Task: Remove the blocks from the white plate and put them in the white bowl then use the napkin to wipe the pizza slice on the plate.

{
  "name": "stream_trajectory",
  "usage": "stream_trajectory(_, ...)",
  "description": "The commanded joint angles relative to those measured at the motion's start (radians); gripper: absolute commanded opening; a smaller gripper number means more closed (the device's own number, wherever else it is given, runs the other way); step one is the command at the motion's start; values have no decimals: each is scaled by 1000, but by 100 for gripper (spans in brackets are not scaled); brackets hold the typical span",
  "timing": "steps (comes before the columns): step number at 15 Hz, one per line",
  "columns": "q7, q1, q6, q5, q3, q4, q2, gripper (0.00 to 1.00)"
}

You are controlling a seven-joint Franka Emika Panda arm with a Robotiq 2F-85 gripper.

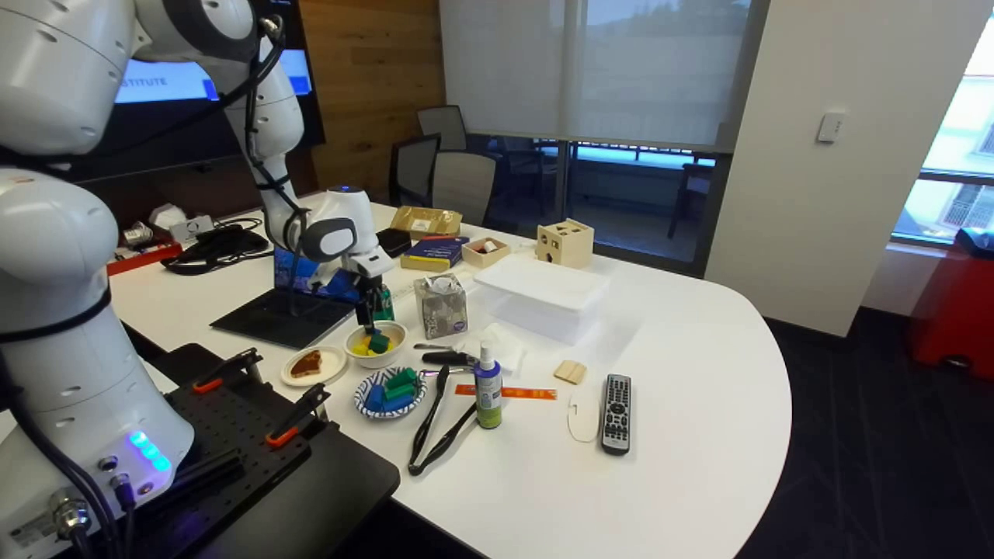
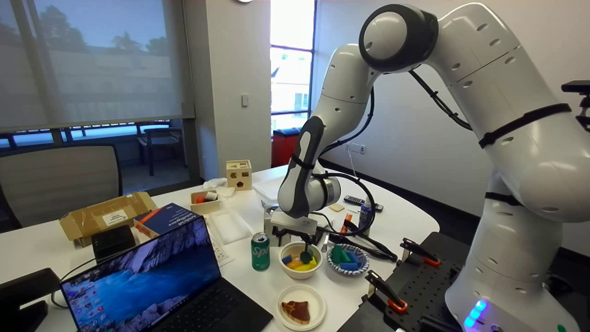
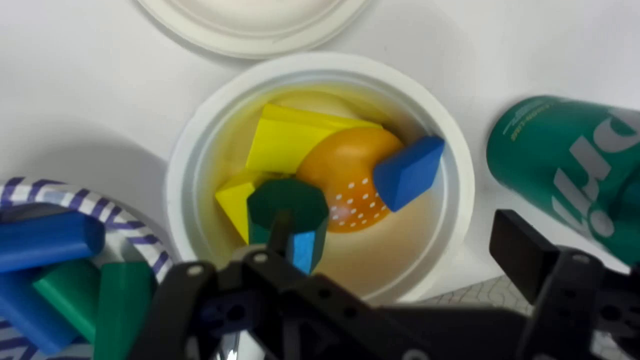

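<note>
Gripper (image 3: 402, 240) fingers stand wide apart, released, at the white bowl (image 3: 385, 257), which contains a green block (image 3: 295, 197), a blue block (image 3: 410, 172) and yellow blocks (image 3: 287, 145). The pizza slice (image 2: 297, 311) lies on the white plate (image 2: 317, 303).

Ext views share arm (image 2: 484, 55) & tbl (image 1: 683, 466) from opp sides; wrist view faces down, close over wht bowl (image 3: 380, 257).

place — office meeting room; signs — large screen (image 1: 155, 81); chairs (image 1: 463, 186); white table (image 1: 699, 373); laptop (image 2: 152, 276)
</note>
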Motion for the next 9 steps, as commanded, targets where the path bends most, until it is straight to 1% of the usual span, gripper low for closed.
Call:
stream_trajectory(1, 73, 112, 64, 11, -144, -63, -53, 100)
stream_trajectory(2, 101, 159, 78, 8, -207, -66, -51, 100)
stream_trajectory(3, 134, 228, 91, 3, -296, -63, -33, 100)
stream_trajectory(5, 197, 329, 87, 3, -434, -45, 10, 100)
stream_trajectory(6, 231, 369, 82, 2, -491, -25, 45, 100)
stream_trajectory(8, 278, 406, 62, 7, -554, 17, 110, 100)
stream_trajectory(9, 294, 403, 50, 10, -560, 43, 143, 100)
